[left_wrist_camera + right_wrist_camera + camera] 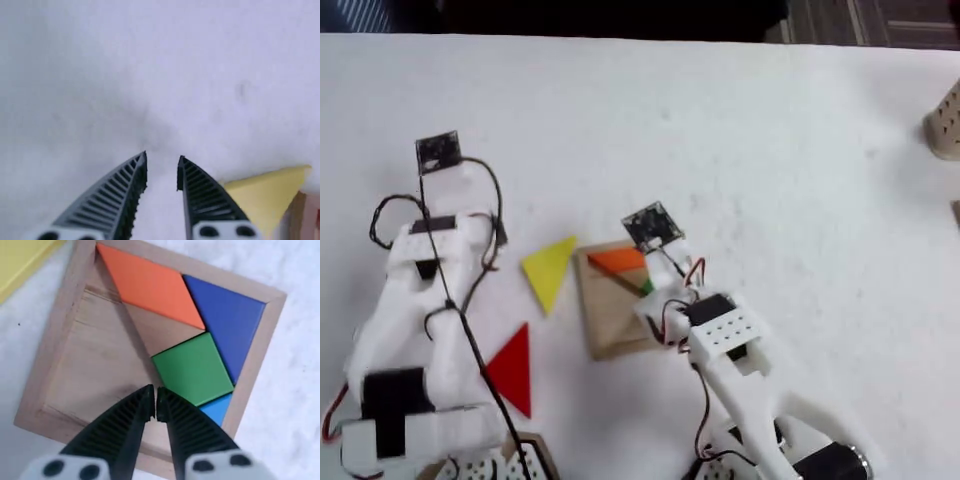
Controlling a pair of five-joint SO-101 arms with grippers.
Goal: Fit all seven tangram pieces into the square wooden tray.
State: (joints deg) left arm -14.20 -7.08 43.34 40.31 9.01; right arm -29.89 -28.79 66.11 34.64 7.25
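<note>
The square wooden tray (60,335) lies under my right gripper (155,392), which is shut and empty above the bare wood beside the green square (192,367). In the tray are also an orange parallelogram (147,282), a dark blue triangle (227,320) and a light blue piece (217,410). A yellow triangle (550,268) lies just left of the tray (605,310), and a red triangle (512,368) nearer the arm bases. My left gripper (162,159) hangs slightly open over bare table, with the yellow triangle (265,192) beside one finger.
The white table runs far back and to the right. A perforated wooden object (945,125) stands at the right edge. Another wooden item (535,452) sits at the front by the left arm's base (410,430).
</note>
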